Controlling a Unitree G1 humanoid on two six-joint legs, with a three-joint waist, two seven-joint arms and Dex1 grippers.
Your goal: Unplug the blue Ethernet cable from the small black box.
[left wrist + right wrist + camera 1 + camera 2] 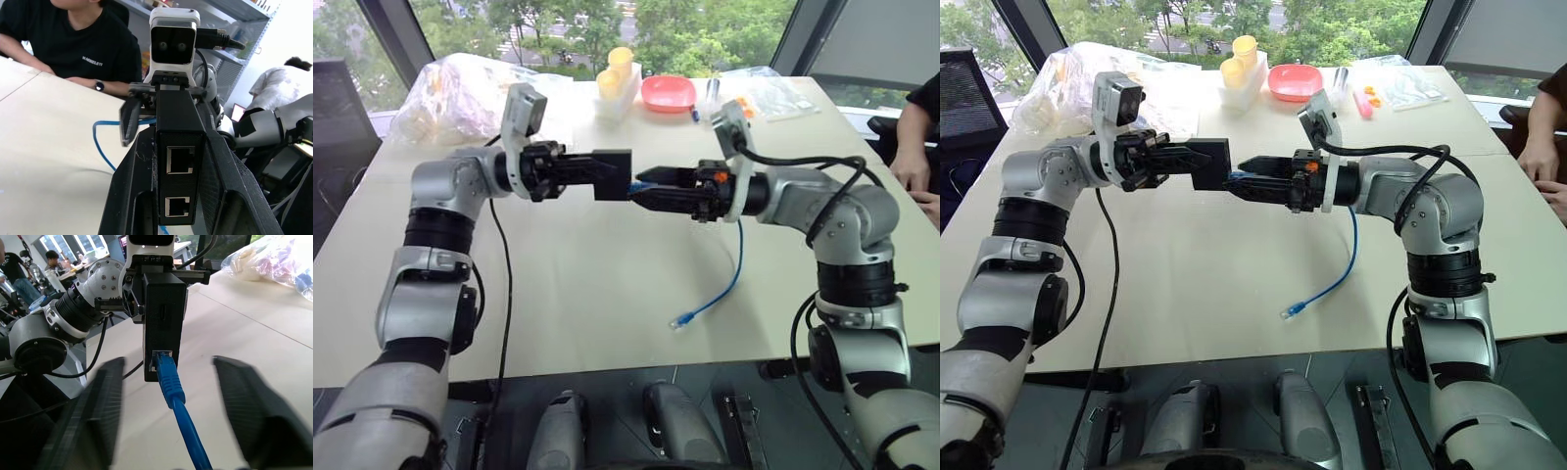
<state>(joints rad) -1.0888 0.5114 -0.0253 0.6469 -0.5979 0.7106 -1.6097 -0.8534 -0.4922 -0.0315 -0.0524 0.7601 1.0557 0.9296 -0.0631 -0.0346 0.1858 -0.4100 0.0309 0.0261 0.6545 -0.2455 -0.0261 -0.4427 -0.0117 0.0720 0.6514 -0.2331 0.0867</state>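
Observation:
My left gripper is shut on the small black box and holds it level above the table. In the left wrist view the box sits between the fingers with two empty ports facing the camera. The blue Ethernet cable is plugged into a port on the box's other side. My right gripper faces the box, open, with a finger on either side of the plug and not touching it. From there the cable hangs down, with its free plug in the air above the table.
The pale table carries a pink bowl, yellow cups and plastic bags at its far side. A person's hand rests at the right edge; a person in a black shirt sits there.

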